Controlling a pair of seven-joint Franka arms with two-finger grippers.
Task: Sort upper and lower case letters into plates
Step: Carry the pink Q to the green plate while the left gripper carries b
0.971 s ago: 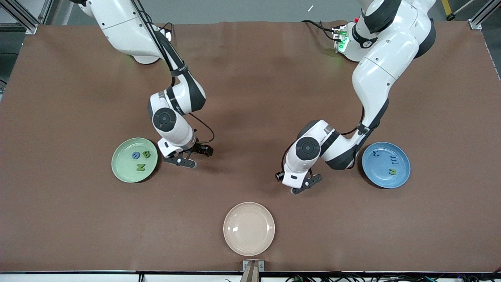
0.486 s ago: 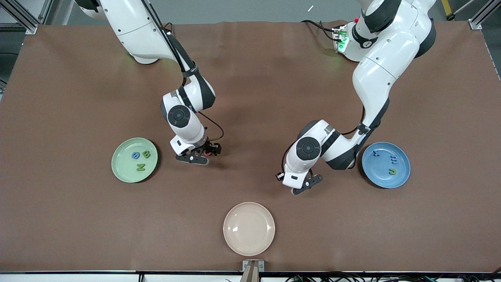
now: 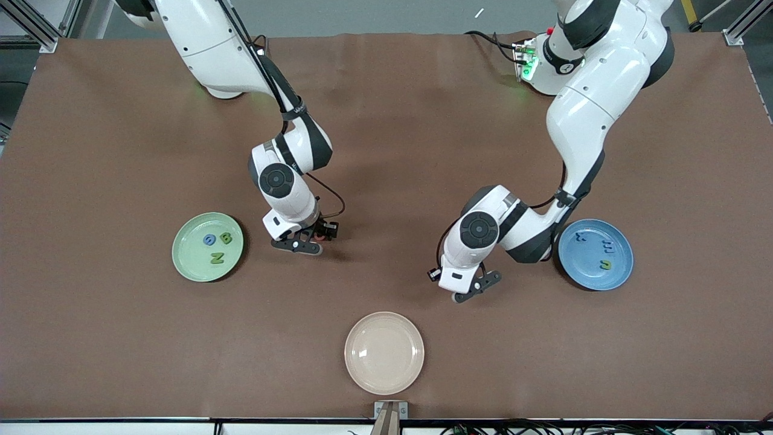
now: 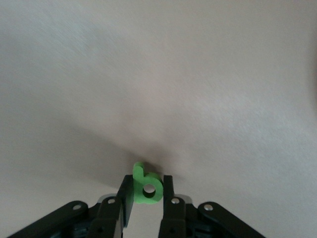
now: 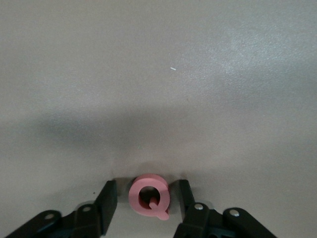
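On the table's nine o'clock side, toward the right arm's end, the pale mint plate (image 3: pixel 181 261) holds three capitals: blue G (image 3: pixel 209 240), green B (image 3: pixel 226 238) and green N (image 3: pixel 217 258) at six o'clock of them. At three o'clock of that plate the right gripper (image 3: pixel 314 239) is low at the brown table (image 3: pixel 121 338), its fingers (image 5: pixel 108 197) unclenched, straddling the pink Q (image 5: pixel 148 197) with a gap showing on each side; the Q lies flat on the cloth. At the table's six o'clock edge sits the cream plate (image 3: pixel 368 374), with nothing in it. At one o'clock of it the left gripper (image 3: pixel 477 289) is clenched on a green lower-case b (image 4: pixel 146 186), pinched between both fingers (image 4: pixel 167 198). At three o'clock of that gripper the blue plate (image 3: pixel 577 266) carries a blue x (image 3: pixel 580 237), a blue m (image 3: pixel 607 246) and a green lower-case letter (image 3: pixel 604 264)
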